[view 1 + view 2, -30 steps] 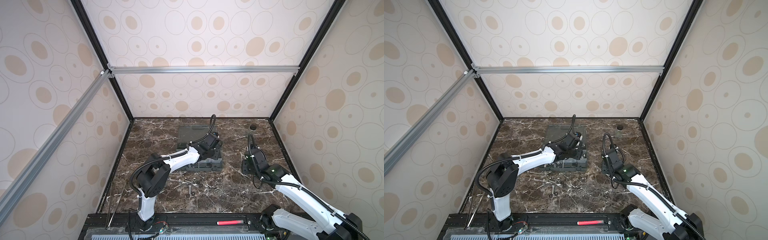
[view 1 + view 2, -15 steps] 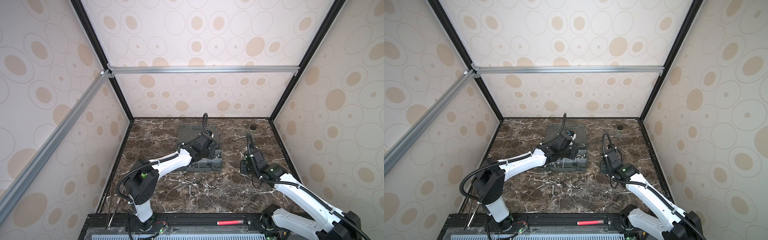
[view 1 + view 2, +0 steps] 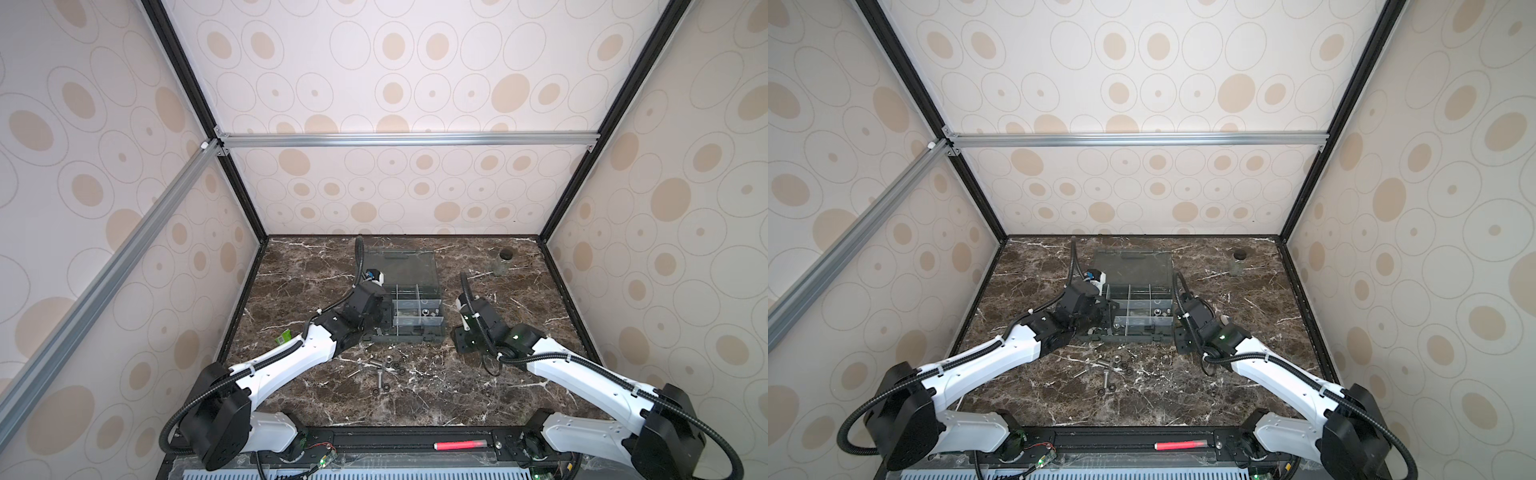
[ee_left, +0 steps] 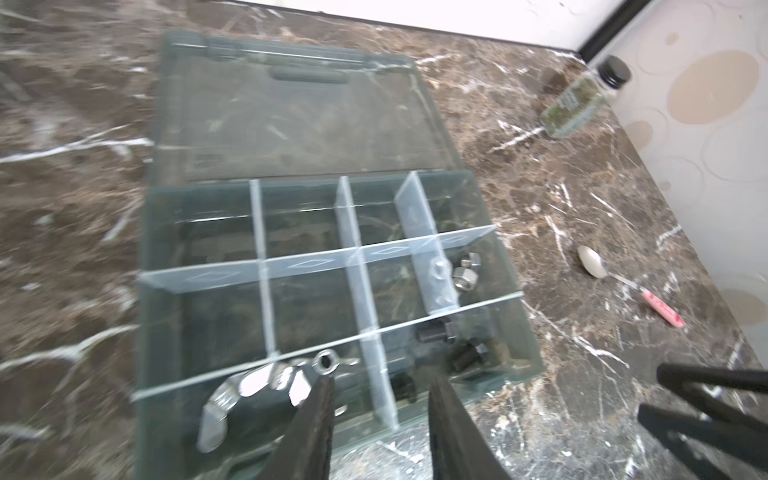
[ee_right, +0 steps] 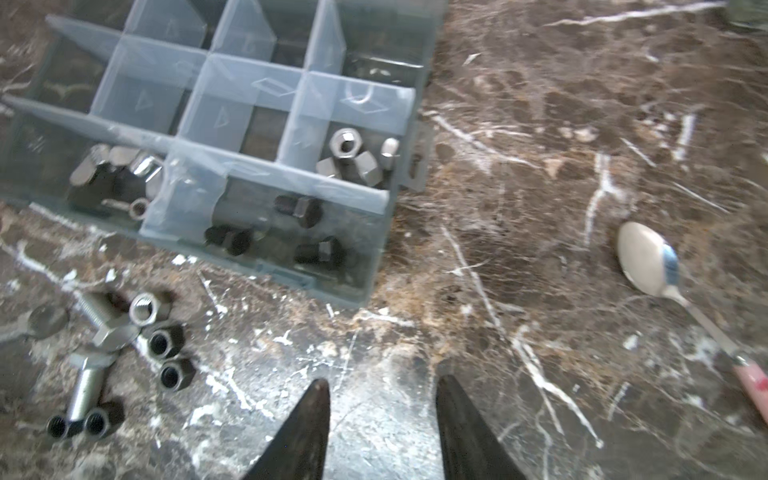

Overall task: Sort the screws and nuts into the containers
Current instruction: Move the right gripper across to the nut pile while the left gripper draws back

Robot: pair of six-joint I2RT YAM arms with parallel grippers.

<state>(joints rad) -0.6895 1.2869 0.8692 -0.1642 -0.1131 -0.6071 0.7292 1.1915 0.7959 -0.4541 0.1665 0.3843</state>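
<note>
Watching my left gripper [image 4: 380,376] and right gripper [image 5: 383,380] hang spread and empty by the organizer box [image 5: 270,266], I fear a low sweep toward the loose screws [image 5: 89,386] and nuts [image 5: 166,340] on the marble [image 5: 540,208] could knock its dividers [image 5: 291,183].

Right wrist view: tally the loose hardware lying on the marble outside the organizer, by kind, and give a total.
Screws: 2
Silver hex nut: 1
Dark nuts: 4
Flat silver piece, kind unclear: 1
Total: 8
</note>
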